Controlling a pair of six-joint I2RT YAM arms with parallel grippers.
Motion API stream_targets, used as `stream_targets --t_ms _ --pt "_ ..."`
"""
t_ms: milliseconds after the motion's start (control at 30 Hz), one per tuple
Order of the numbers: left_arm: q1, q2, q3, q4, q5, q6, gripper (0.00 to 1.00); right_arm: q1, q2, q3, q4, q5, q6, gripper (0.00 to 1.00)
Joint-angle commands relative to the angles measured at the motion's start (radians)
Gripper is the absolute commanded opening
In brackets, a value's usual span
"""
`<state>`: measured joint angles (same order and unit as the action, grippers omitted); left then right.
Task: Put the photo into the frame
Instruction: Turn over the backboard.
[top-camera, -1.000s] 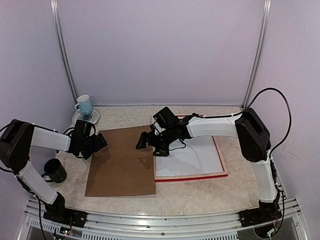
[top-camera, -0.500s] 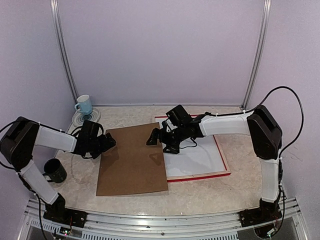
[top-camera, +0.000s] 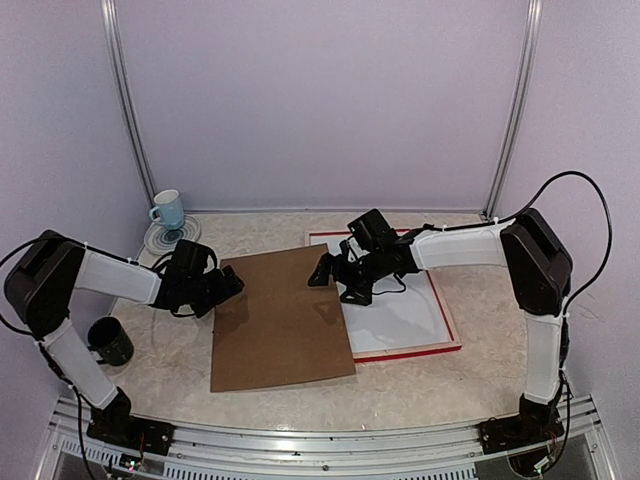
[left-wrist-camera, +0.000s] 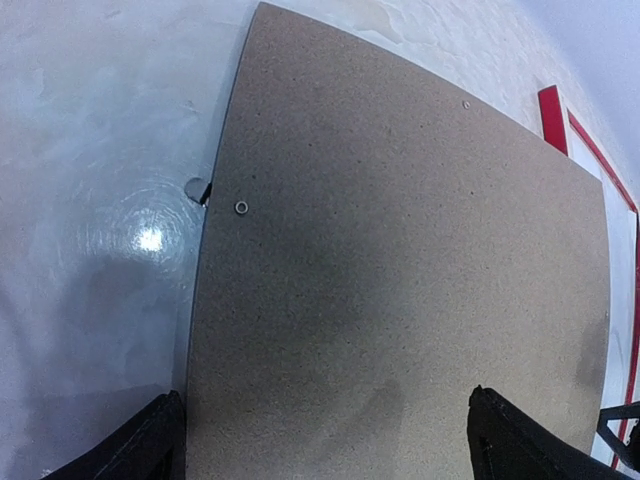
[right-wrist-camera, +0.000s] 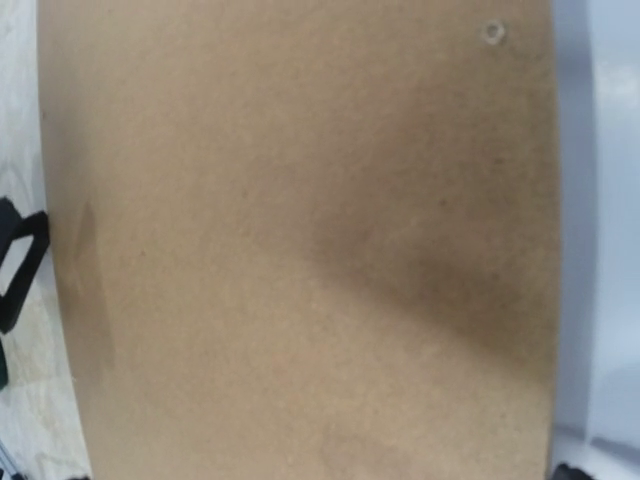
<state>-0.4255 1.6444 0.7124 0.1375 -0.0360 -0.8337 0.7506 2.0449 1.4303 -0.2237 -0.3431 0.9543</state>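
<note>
The brown board (top-camera: 282, 318) has slid right and now overlaps the frame (top-camera: 410, 352)

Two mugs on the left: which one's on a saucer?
The light blue mug, at the back by the wall, stands on a saucer. The dark mug, nearer the arm bases, sits straight on the table.

The frame's (top-camera: 410, 352) left side is covered by the brown backing board (top-camera: 280, 315), and the white sheet (top-camera: 415, 310) inside it is partly hidden by the right arm (top-camera: 450, 248), so what that sheet is cannot be told. In the left wrist view, the fingers (left-wrist-camera: 140, 450) of the left gripper (left-wrist-camera: 322, 395) are cut off by the bottom edge. In the right wrist view, the board is blurred and cropped top and bottom.
</note>
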Motion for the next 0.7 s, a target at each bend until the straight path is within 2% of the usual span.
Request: stream_targets --t_ms 0,667 --pt "-0.028 0.024 0.026 0.058 0.088 -0.023 0.96 -0.008 -0.053 -0.012 0.07 -0.022 -0.019 0.99" --pt "-0.037 0.041 0.031 0.063 0.096 -0.015 0.96 -0.042 -0.068 -0.066 0.047 -0.062 -0.067 0.99"
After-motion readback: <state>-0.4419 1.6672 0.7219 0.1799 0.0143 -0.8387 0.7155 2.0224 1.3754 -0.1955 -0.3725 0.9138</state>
